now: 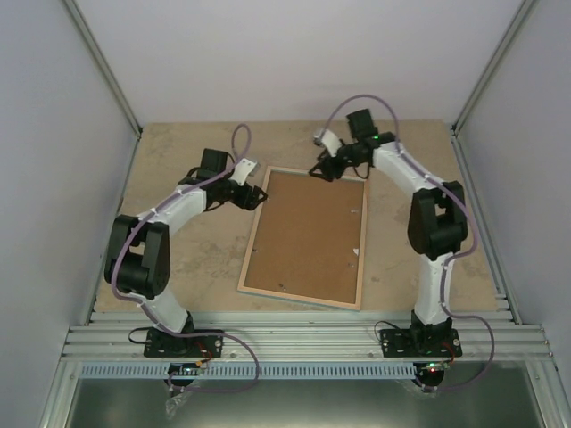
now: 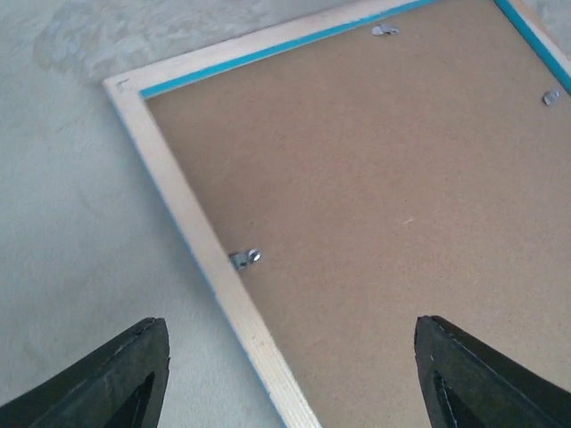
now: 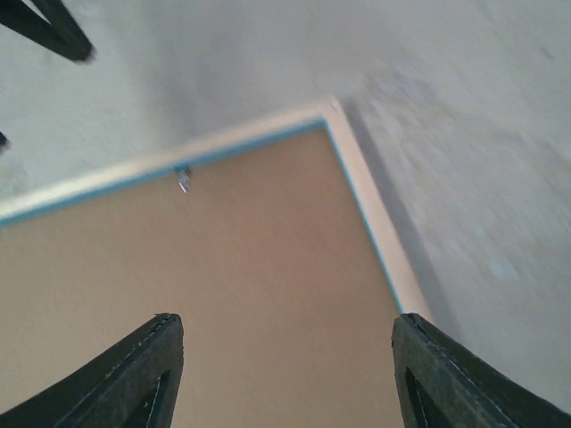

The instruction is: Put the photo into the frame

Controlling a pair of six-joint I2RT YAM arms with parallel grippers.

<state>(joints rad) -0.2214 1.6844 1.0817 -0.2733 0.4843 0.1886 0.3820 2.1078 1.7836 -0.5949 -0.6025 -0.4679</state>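
Note:
The frame [image 1: 252,234] lies face down in the middle of the table, light wood edges up with a thin turquoise line inside. The brown backing board [image 1: 308,234] fills it. The photo is not in view. My left gripper [image 1: 257,198] is open and empty, and hangs over the frame's left edge near its far corner. In the left wrist view [image 2: 290,374] its jaws straddle the wood edge [image 2: 178,196]. My right gripper [image 1: 323,171] is open and empty over the frame's far edge. The right wrist view [image 3: 285,370] shows the board [image 3: 223,267] and a frame corner [image 3: 375,209].
Small metal clips [image 2: 245,259] hold the board along the frame's inner edges; another shows in the right wrist view [image 3: 183,176]. Grey walls enclose the table on three sides. An aluminium rail [image 1: 303,339] runs along the near edge by the arm bases.

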